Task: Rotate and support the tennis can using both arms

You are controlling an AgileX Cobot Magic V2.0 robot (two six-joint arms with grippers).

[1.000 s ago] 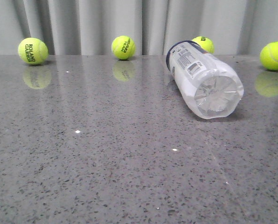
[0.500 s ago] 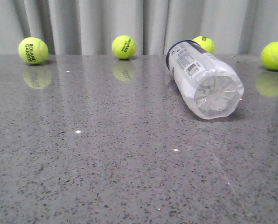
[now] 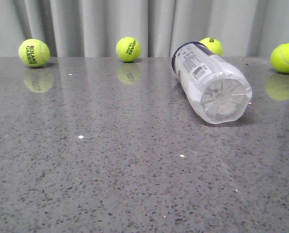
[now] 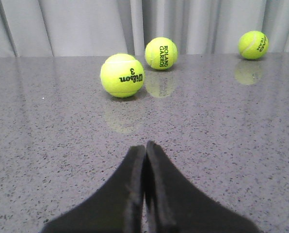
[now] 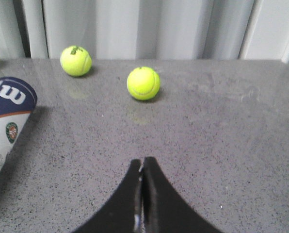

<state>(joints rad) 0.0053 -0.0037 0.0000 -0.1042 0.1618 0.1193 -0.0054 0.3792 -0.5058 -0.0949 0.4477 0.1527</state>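
A glossy grey speckled table runs back to pale curtains. The tennis can lies on its side at right rear, clear base facing the camera, among tennis balls. The left gripper and right gripper have fingers pressed together, holding nothing.

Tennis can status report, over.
Left hand shut, right hand shut, both empty. Tennis can lying on its side on the table, untouched. Nothing in the way near it.
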